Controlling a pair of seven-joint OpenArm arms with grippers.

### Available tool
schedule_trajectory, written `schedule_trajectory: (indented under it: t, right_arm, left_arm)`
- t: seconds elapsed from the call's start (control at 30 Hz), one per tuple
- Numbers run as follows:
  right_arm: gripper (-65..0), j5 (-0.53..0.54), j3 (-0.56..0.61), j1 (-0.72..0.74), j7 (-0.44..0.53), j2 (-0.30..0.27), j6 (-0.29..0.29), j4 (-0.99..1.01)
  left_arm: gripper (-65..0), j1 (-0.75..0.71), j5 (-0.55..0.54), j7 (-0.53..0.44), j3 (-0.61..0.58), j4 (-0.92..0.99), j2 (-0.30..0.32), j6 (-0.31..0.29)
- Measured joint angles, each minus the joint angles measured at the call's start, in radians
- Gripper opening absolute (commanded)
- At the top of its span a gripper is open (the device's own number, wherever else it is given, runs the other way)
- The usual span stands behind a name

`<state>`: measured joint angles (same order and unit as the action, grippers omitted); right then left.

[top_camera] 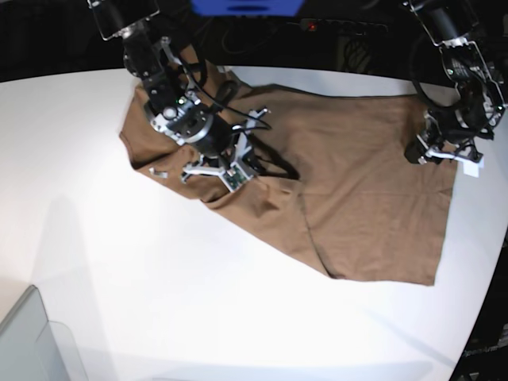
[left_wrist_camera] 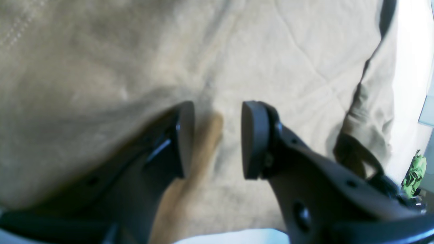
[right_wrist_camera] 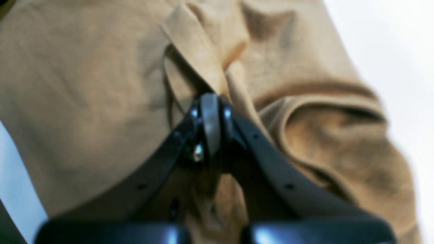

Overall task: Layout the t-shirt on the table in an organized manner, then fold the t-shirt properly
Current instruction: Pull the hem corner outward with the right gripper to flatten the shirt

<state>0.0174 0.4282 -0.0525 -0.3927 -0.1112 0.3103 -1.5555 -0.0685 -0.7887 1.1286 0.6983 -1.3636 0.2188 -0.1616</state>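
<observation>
A plain tan-brown short-sleeved cloth t-shirt (top_camera: 349,182) is seen spread across the far right part of the large smooth matte white table (top_camera: 159,286), its wide hem end lying flat to the right and its upper end bunched at the left of the base view. The cloth is soft and creased, with no print visible.

At the left of the base view the right gripper (top_camera: 232,176) is raised above the table, holding up the bunched part of the shirt. In the right wrist view its black fingers are seen pressed together, and a raised fold of the cloth (right_wrist_camera: 203,64) is pinched between them; a rolled, ribbed edge of the fabric (right_wrist_camera: 325,98) is shown beside it, which the base view does not resolve.

At the right of the base view the left gripper (top_camera: 432,155) is held at the shirt's right edge. In the left wrist view its two dark rounded pads (left_wrist_camera: 254,139) are seen parted by a moderate gap over flat, lightly wrinkled cloth, with nothing gripped between them. A small green object (left_wrist_camera: 415,173) is glimpsed only there, at the far right.
</observation>
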Motion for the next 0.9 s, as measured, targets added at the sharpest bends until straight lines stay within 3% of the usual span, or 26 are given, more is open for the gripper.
schedule_trajectory:
  t: [0.27,0.6,0.9]
  right_arm:
    - [-65.0,0.002,-0.063,0.183,0.011,0.001,0.003,-0.003]
    - [-65.0,0.006,-0.188,0.550,0.006,0.004,0.004,0.436]
    - [-65.0,-0.003,-0.205,0.757,0.162,0.003,0.000,0.758]
  left_arm:
    - [-42.0,0.000,0.001,0.000,0.000,0.000,0.000,0.000]
    - [-42.0,-0.002,0.005,0.000,0.000,-0.004,0.003,0.001]
    - [-42.0,0.000,0.003,0.000,0.000,-0.004,0.002,0.000]
